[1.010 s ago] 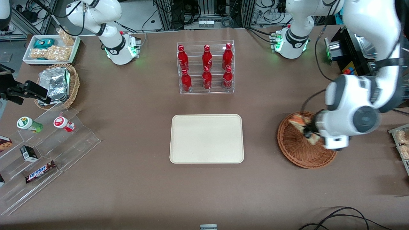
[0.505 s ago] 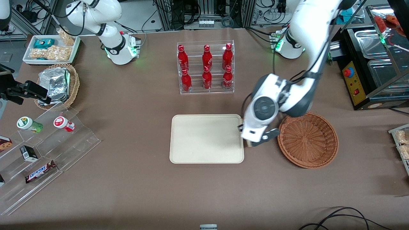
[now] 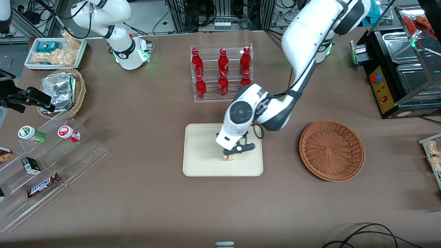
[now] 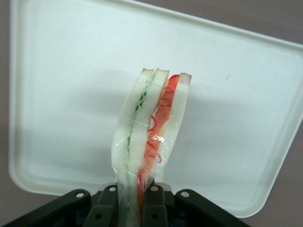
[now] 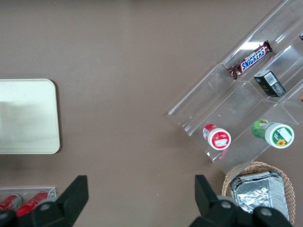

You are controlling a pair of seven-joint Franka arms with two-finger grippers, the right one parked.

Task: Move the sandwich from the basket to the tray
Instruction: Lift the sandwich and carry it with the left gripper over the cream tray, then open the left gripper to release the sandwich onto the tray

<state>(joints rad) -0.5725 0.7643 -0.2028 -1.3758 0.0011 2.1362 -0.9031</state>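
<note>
My left gripper (image 3: 230, 154) hangs over the cream-beige tray (image 3: 203, 162), shut on the sandwich (image 3: 228, 157), whose pale lower edge peeks out below the fingers. In the left wrist view the sandwich (image 4: 151, 137) is a plastic-wrapped wedge of white bread with green and orange-red filling, pinched at its base between the black fingers (image 4: 158, 205), with the tray (image 4: 61, 94) below it. I cannot tell whether it touches the tray. The reddish-brown wicker basket (image 3: 331, 150) stands empty beside the tray, toward the working arm's end of the table.
A clear rack of red bottles (image 3: 222, 73) stands farther from the front camera than the tray. A clear stepped stand with snacks (image 3: 44, 165), a tan basket of foil packets (image 3: 63, 91) and a white snack tray (image 3: 55, 53) lie toward the parked arm's end.
The gripper carried the sandwich sideways from above the basket and lowered it to above the tray. The basket now holds nothing.
</note>
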